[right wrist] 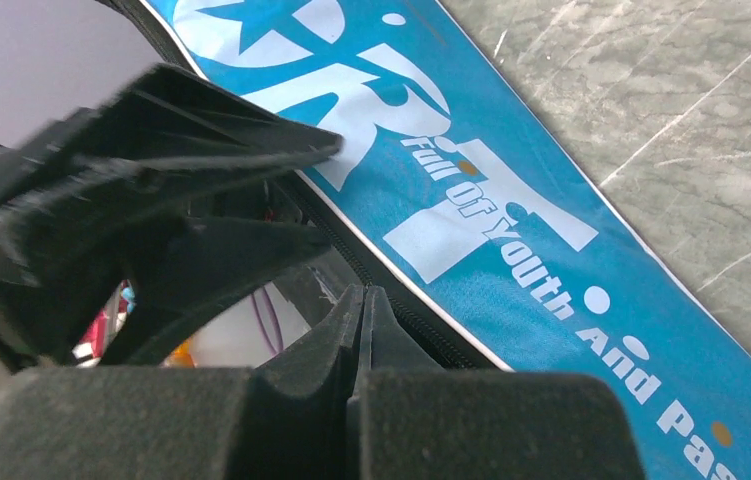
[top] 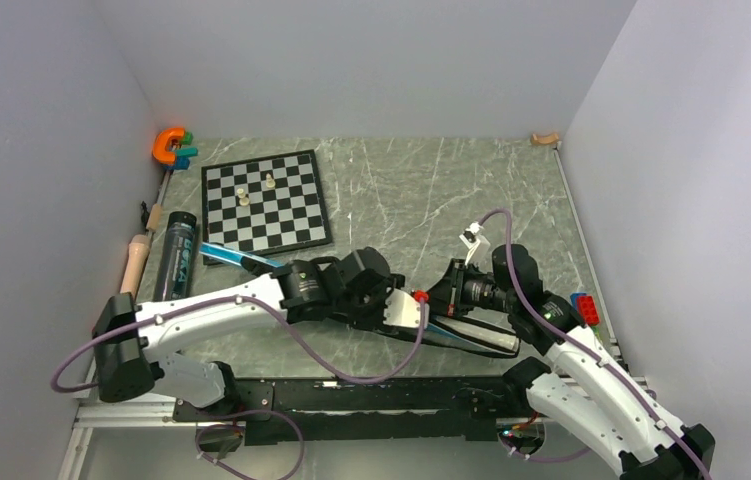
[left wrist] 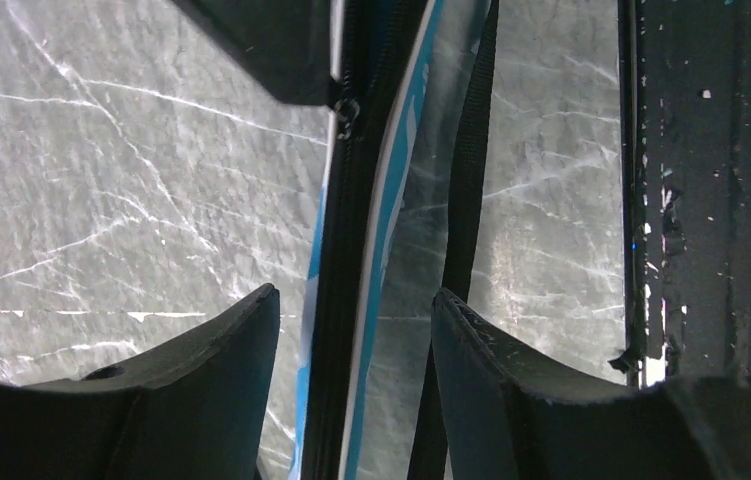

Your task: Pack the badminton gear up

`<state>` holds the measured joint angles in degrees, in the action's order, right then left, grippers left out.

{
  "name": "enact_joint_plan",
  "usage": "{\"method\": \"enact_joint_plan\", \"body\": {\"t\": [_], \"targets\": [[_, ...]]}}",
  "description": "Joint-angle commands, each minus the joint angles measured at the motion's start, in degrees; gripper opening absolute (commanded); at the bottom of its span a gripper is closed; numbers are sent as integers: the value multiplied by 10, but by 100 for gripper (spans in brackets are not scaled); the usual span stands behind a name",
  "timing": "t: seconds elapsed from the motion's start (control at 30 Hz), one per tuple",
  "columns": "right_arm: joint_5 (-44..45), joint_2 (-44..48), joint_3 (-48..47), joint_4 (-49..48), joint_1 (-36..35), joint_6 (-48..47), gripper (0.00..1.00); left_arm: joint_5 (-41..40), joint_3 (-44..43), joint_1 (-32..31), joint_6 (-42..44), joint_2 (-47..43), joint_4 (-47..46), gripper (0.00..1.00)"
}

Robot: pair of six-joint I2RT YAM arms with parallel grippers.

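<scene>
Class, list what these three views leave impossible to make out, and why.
Bag contents: every view, its cover hides them.
Bag's middle: top view, left arm and right arm cover it.
Whether the shut right pincer holds the zipper: right wrist view, fingertips hide it.
Chess pieces: top view, too small.

Robot test cell, lab-type setting. Plain white panels [top: 41, 120] are boxing in a grey marbled surface [top: 431, 190] on the left, back and right of the frame. Left arm [top: 216, 310] and right arm [top: 601, 385] are sitting bolted to a black rail [top: 371, 398] along the bottom edge, purple cables [top: 356, 381] trailing loose.
</scene>
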<state>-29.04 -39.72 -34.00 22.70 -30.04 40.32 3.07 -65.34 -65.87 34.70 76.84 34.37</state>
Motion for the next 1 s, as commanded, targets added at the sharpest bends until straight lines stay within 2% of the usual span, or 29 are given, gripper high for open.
{"method": "enact_joint_plan", "body": {"t": [0.0,0.3,0.43,0.53,0.57,0.77,0.83,0.93,0.97], "targets": [[-20,22,-11,-39,-1,14,0,-29,-14,-18,-3,29,-33,60],[-25,32,-25,-26,-3,12,0,-26,-47,-22,17,79,-46,52],[-29,42,-13,-37,-3,23,0,-21,-61,-22,19,91,-28,32],[-34,46,-13,-44,-3,27,0,-25,-78,-22,12,101,-3,6],[-36,46,-17,-43,-3,26,0,-24,-92,-22,9,104,13,0],[-39,33,-82,-22,-3,-4,0,-46,-153,-8,4,80,69,0],[-40,21,-119,-6,-3,-17,8,-45,-170,7,1,68,80,0],[-29,-3,-188,33,-2,-46,29,-39,-199,34,-5,50,94,0],[-19,-11,-214,47,-2,-56,39,-36,-210,38,-5,46,99,0]]}}
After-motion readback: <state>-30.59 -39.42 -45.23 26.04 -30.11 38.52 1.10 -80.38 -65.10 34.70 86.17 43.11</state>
